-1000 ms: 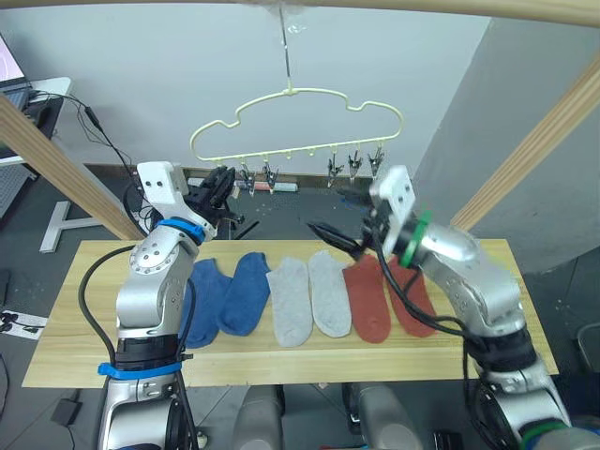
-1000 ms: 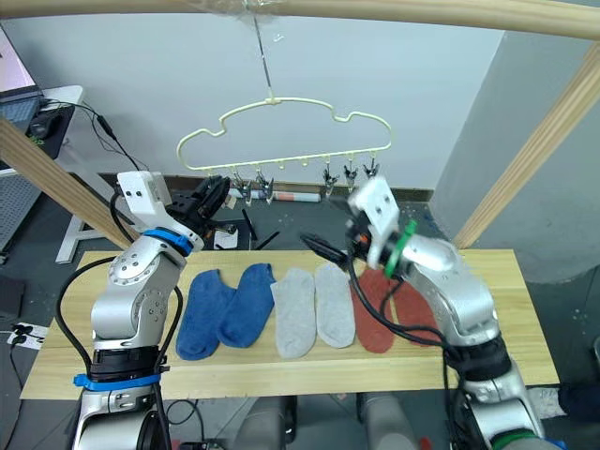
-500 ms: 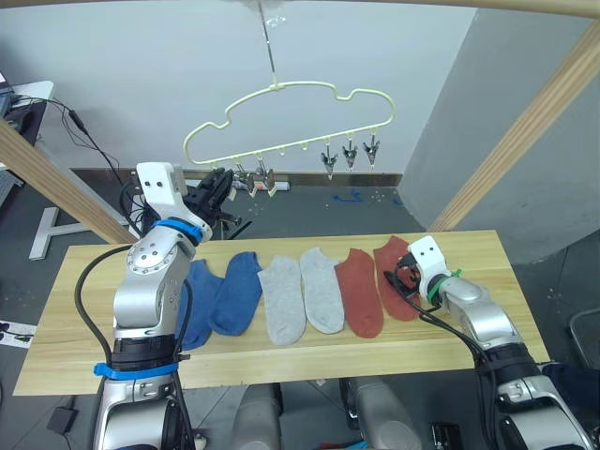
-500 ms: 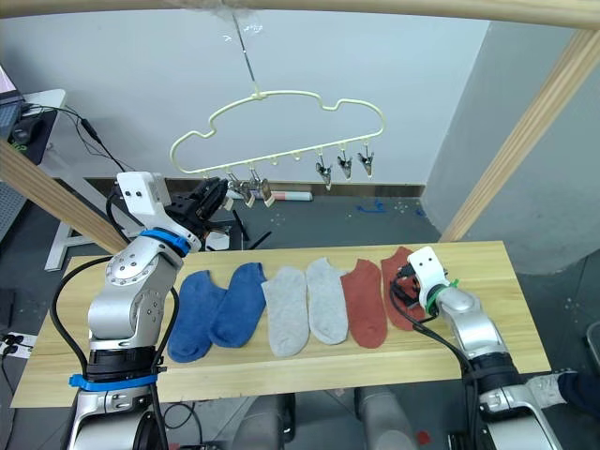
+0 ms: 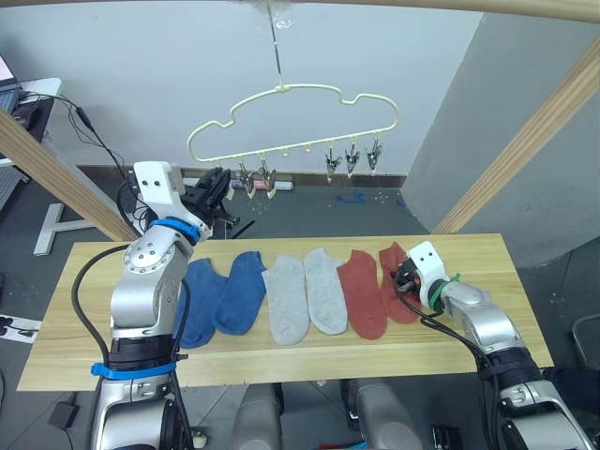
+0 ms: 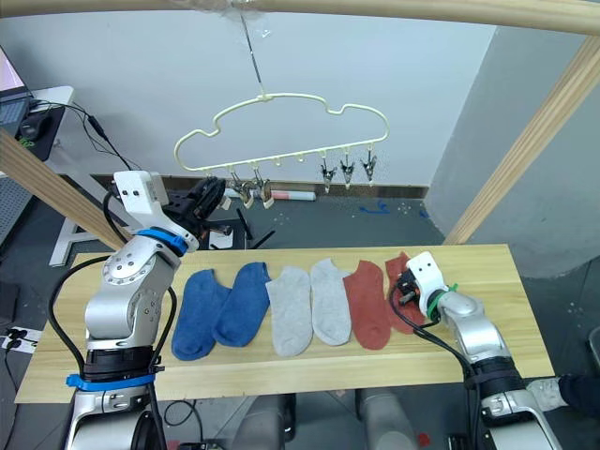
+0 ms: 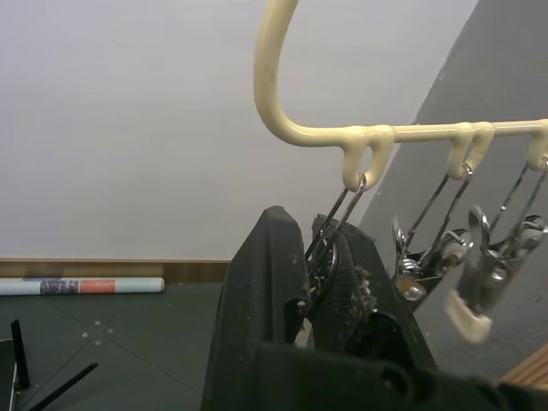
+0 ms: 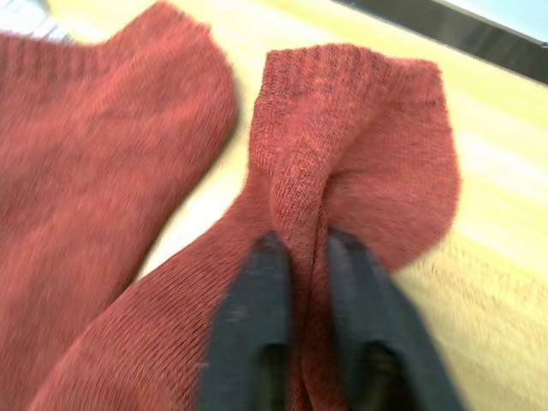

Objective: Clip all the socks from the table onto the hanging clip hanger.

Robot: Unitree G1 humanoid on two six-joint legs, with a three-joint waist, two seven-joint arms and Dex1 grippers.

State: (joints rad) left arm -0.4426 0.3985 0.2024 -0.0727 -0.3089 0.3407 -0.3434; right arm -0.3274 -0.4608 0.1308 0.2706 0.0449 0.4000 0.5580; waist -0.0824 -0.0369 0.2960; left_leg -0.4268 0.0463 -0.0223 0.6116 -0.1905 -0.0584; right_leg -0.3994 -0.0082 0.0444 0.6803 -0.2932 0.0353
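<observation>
On the table (image 5: 525, 309), the right gripper (image 8: 295, 257) pinches a fold of the far-right rust red sock (image 5: 397, 281) to lift it, while the left gripper (image 7: 312, 274), raised at the far left, squeezes the leftmost clip (image 7: 330, 248) of the clip hanger (image 5: 300, 117), ready for a sock.

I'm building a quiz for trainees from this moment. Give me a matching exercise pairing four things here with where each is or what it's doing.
Things:
1. left gripper
2. right gripper
3. grey socks
4. blue socks

States:
a. flat in the middle of the table
b. pinching a fold of the outermost red sock
c. shut on a clip of the clip hanger
d. flat, nearest the left arm

Pairs: 1-c, 2-b, 3-a, 4-d
</observation>
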